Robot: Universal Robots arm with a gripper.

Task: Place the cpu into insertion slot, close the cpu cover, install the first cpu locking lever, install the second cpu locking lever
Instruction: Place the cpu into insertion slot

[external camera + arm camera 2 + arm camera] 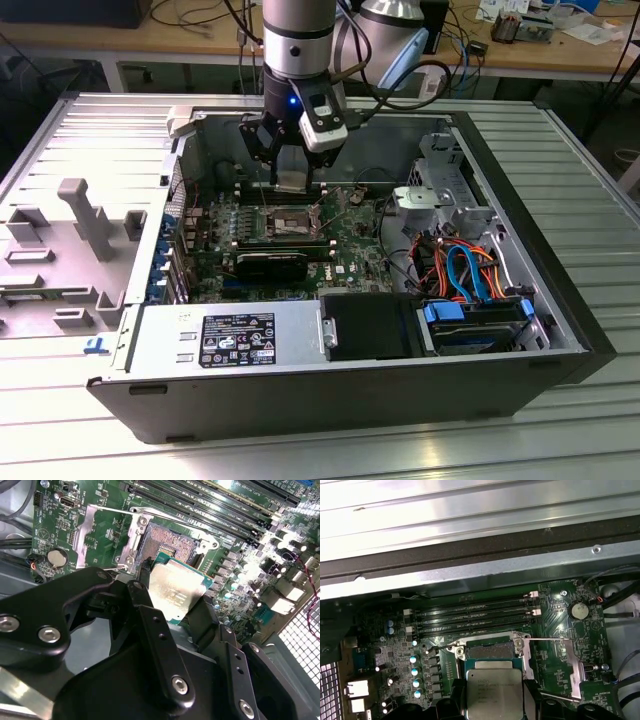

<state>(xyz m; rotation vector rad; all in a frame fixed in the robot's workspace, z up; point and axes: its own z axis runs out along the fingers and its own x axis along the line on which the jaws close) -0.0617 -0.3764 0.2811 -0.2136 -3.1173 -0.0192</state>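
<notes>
My gripper (291, 172) is shut on the cpu (291, 181), a flat square chip with a silvery top, and holds it by two opposite edges. In both wrist views the cpu (176, 591) (494, 695) hangs a little above the green board, beside the insertion slot (171, 541) (489, 651) and apart from it. The insertion slot (290, 222) lies open, its dark pin field bare. The cpu cover (559, 666) (92, 530) is swung back at a slant beside the socket. A thin wire lever (547, 640) stands raised along it. Black fingers (142, 597) flank the chip.
Long black memory slots (475, 617) run beside the socket. A black block (275, 264) sits in front of the socket, and a power supply (235, 338) lies along the case front. The drive cage and its blue and orange cables (468, 268) take up the exterior view's right. Case walls (180, 180) surround the board.
</notes>
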